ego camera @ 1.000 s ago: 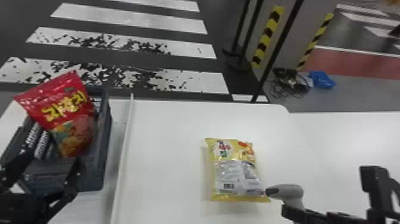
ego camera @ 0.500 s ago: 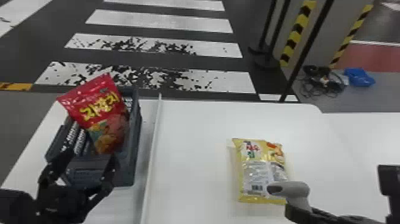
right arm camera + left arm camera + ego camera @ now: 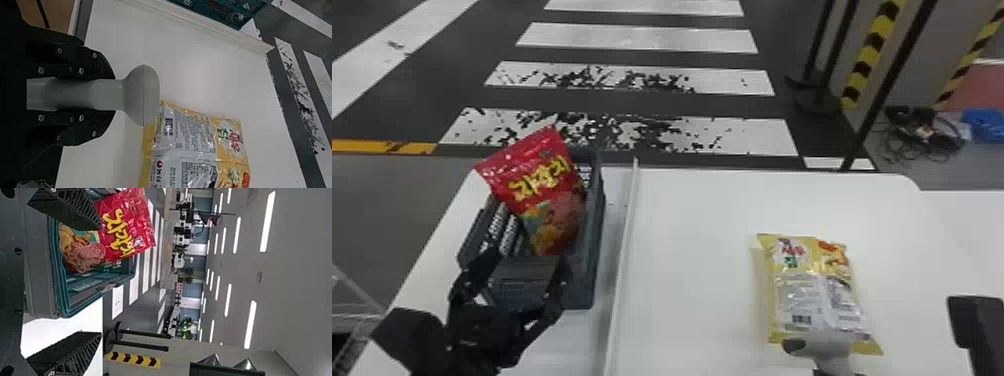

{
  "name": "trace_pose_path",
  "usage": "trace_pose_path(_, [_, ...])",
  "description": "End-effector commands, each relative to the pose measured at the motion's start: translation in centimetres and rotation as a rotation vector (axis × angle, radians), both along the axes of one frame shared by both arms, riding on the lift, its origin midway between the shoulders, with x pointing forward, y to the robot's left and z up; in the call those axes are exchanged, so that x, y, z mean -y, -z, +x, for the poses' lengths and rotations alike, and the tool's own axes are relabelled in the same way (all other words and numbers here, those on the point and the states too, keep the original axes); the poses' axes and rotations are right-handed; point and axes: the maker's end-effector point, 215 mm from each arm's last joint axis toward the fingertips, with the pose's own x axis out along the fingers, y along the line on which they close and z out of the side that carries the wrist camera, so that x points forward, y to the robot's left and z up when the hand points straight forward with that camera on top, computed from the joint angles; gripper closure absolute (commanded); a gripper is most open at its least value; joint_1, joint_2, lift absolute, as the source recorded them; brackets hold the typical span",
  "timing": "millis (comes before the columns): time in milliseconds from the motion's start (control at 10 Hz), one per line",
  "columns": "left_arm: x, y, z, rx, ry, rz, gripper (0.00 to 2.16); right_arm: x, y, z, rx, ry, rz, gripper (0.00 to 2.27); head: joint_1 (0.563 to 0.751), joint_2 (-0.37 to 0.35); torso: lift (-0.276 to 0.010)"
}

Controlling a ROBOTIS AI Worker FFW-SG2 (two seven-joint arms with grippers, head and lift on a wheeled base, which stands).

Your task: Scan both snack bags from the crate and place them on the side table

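In the head view my left gripper (image 3: 514, 280) stands open at the near wall of the dark crate (image 3: 532, 280). The red snack bag (image 3: 542, 190) leans upright in that crate, its top above the rim. In the left wrist view the red bag (image 3: 121, 227) lies beyond my open left gripper (image 3: 100, 282), with nothing between the fingers. A yellow snack bag (image 3: 814, 285) lies flat, barcode side up, on the white table (image 3: 692, 240). The grey scanner (image 3: 822, 345) overlaps its near edge in the head view. My right gripper (image 3: 105, 94) is shut on the scanner's handle (image 3: 74, 94).
A raised white strip (image 3: 624, 250) runs along the table between the crate and the yellow bag. Behind the table's far edge stand dark posts (image 3: 887, 85). A black part (image 3: 977, 320) shows at the head view's right edge.
The head view has turned toward the left, so the crate, bags and scanner appear farther right. The left gripper remains open near the crate, and the scanner is still held.
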Motion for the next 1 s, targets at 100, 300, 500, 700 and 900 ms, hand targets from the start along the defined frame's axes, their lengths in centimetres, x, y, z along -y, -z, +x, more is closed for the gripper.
trace_pose_path(100, [0.0,0.0,0.0,0.000,0.001,0.000,0.04,-1.0,1.8,-0.2,-0.027,-0.020,-0.051,2.25,0.695,-0.003,-0.095])
trace_pose_path(300, [0.2,0.0,0.0,0.001,0.003,-0.002,0.04,-0.5,2.4,0.7,0.007,-0.014,-0.213,2.25,0.695,-0.002,-0.095])
trace_pose_path(500, [0.8,0.1,0.0,-0.003,0.012,-0.008,0.04,0.1,2.0,2.7,0.086,0.002,-0.401,2.25,0.695,-0.013,-0.095])
trace_pose_path(700, [0.7,0.2,0.0,-0.005,0.012,-0.008,0.04,-1.0,2.0,2.0,0.073,-0.006,-0.416,2.25,0.695,-0.023,-0.095])
trace_pose_path(900, [0.8,0.3,0.0,-0.008,0.013,-0.008,0.04,-1.4,1.8,2.3,0.085,-0.008,-0.425,2.25,0.695,-0.006,-0.095])
